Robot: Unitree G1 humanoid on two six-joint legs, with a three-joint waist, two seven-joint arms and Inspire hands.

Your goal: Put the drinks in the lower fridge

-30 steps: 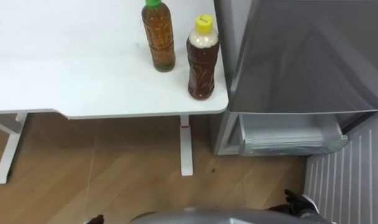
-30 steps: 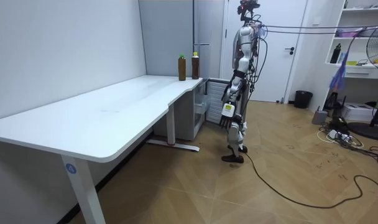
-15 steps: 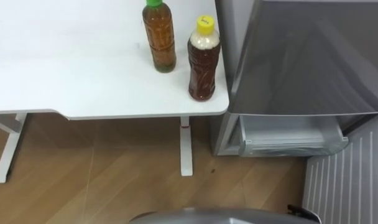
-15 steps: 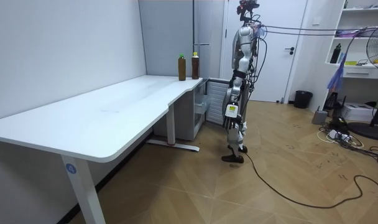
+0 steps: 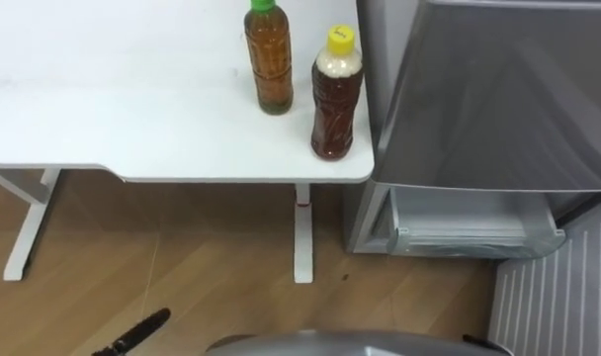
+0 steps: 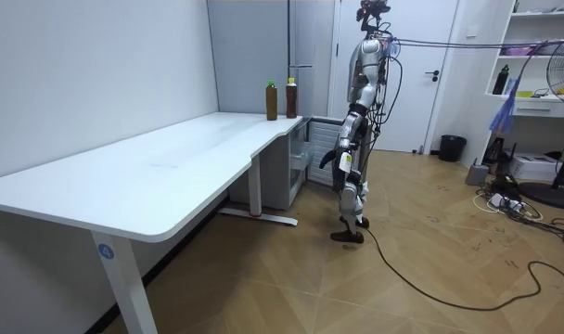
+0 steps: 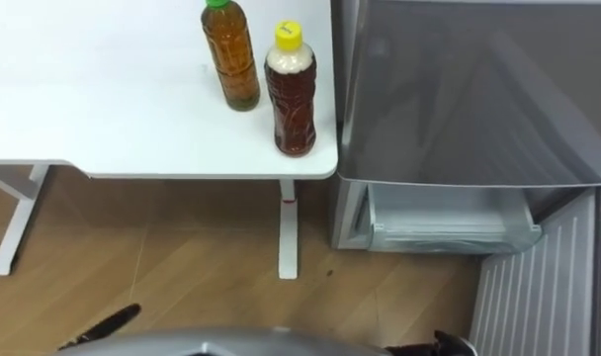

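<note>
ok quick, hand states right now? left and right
Left hand: open, fingers straight, holding nothing.
Right hand: just at the bottom edge of the view, cannot tell if open or closed, holding nothing.

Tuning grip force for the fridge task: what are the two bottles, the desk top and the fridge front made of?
Green-capped bottle and yellow-capped bottle: clear glossy plastic, probably PET, since the brown drink shows through the walls.
Desk top: white, smooth and matte, likely laminate board.
Fridge: grey with a soft satin sheen, painted or brushed metal, can't tell which.
</note>
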